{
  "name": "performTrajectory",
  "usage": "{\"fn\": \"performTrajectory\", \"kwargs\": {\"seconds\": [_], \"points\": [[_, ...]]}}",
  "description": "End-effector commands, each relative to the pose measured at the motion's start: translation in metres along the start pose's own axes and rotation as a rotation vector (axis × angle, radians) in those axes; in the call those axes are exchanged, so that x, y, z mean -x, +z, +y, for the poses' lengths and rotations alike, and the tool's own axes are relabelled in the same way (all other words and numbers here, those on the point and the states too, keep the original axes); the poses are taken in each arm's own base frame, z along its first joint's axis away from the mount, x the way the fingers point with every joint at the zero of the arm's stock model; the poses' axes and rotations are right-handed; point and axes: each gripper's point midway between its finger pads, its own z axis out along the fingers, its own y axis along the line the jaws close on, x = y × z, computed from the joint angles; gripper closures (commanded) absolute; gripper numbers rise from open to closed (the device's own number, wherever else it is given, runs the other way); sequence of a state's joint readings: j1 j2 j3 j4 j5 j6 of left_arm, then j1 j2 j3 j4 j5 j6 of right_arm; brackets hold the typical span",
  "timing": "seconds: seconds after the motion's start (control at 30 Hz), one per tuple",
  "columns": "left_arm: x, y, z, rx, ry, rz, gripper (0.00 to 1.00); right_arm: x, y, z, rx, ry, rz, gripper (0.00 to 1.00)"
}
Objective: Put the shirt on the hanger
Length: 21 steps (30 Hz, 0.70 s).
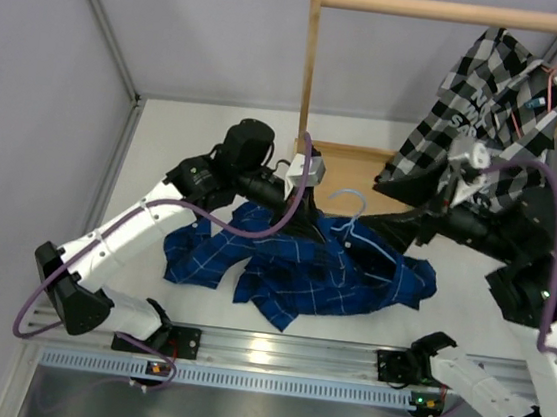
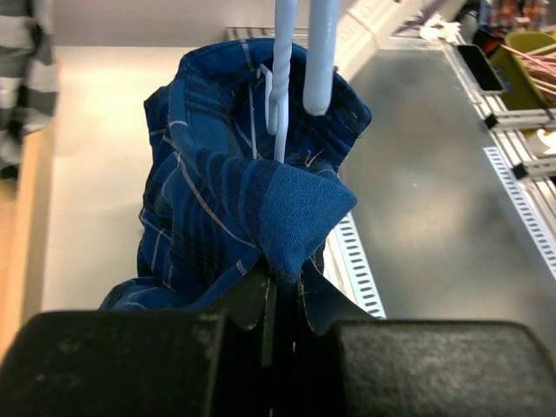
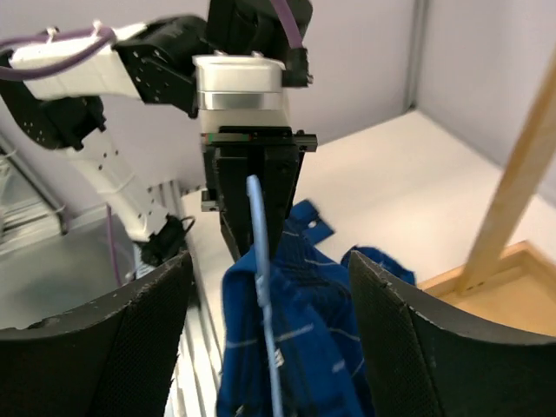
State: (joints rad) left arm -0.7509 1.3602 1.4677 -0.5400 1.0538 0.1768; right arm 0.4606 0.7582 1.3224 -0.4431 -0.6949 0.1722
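Shirt (image 1: 302, 267) pinched at a raised fold by the left gripper (image 2: 269, 300), its jaws clamped on blue cloth.
The rest lies bunched on the table (image 1: 208, 120) between the arms, with the hanger (image 3: 261, 261) rising from its folds. The right gripper (image 3: 268, 295) gapes wide, holding nothing. Lettering on the checked shirt (image 1: 484, 81) is too small to read.

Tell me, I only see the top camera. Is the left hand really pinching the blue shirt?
Observer: Yes. Its wrist camera shows the left hand shut on a fold of the shirt.
Operator: Where's the hanger?
Observer: Just beyond that fold, the hanger goes down into the shirt.
Operator: Is the right hand grabbing it?
Observer: No. The right hand is open, its fingers wide apart on either side of the hanger.
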Motion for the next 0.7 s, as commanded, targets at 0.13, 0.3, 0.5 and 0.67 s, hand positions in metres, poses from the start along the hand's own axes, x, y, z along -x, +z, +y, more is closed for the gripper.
{"fn": "performTrajectory", "kwargs": {"seconds": [0.13, 0.3, 0.5, 0.67], "points": [[0.027, 0.008, -0.012, -0.081, 0.100, -0.049, 1.00, -0.023, 0.023, 0.026, 0.308, 0.083, 0.028, 0.36], [0.025, 0.012, -0.001, -0.045, 0.072, -0.037, 1.00, -0.033, 0.024, 0.025, 0.324, 0.098, 0.039, 0.76], [0.035, 0.000, 0.046, 0.268, 0.027, -0.030, 0.02, -0.027, 0.026, 0.000, 0.151, 0.045, 0.014, 1.00], [0.066, -0.059, 0.051, 0.636, 0.082, -0.150, 0.02, -0.002, 0.006, -0.049, -0.227, -0.013, -0.019, 1.00]]}}
